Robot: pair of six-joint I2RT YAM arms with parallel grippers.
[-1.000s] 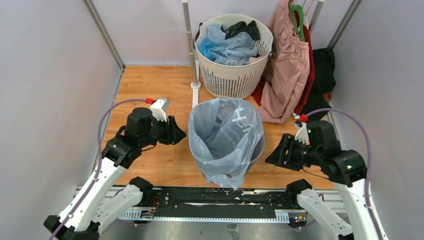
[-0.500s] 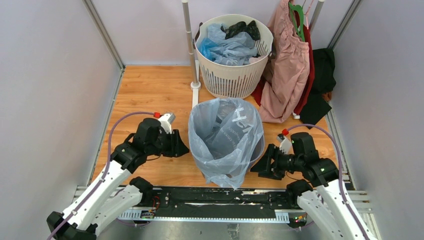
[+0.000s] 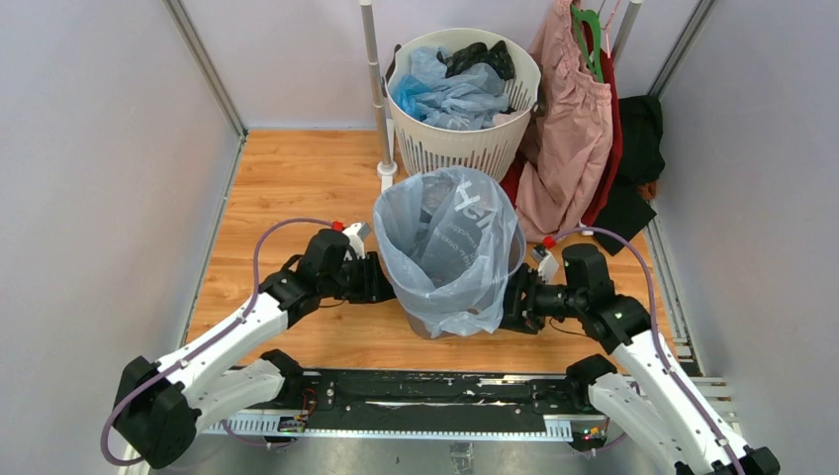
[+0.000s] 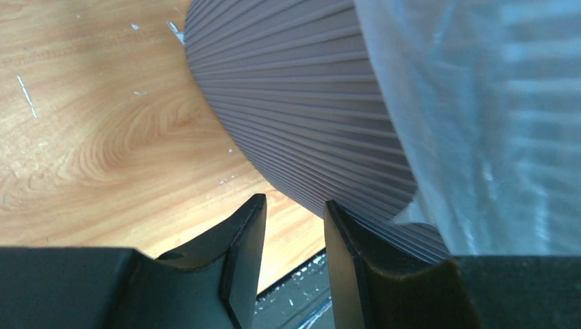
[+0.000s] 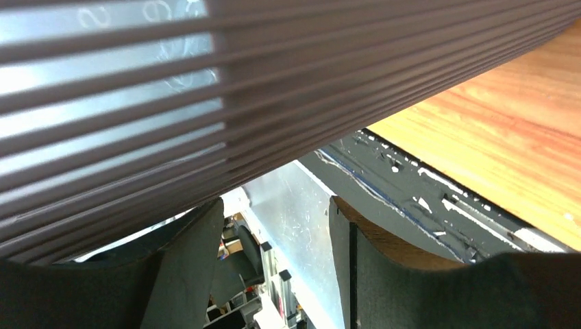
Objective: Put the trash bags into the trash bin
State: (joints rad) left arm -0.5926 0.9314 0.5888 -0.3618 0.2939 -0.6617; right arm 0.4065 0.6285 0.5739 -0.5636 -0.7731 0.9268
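Bag [image 3: 450,247] plastic looks thin, light, crinkly and slippery, so it should crumple rather than resist. It lines the bin [image 4: 301,103] in the middle of the tabletop [image 3: 297,188], its edge draped over the rim. A pinch on a gathered fold there seems best. Left end effector [image 4: 294,226] and right end effector [image 5: 274,226] flank the bin, jaws spread, holding nothing.

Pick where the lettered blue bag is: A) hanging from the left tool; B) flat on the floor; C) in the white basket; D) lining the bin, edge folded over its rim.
D: from above, the bag stands open inside the bin, its edge draped down the outside.
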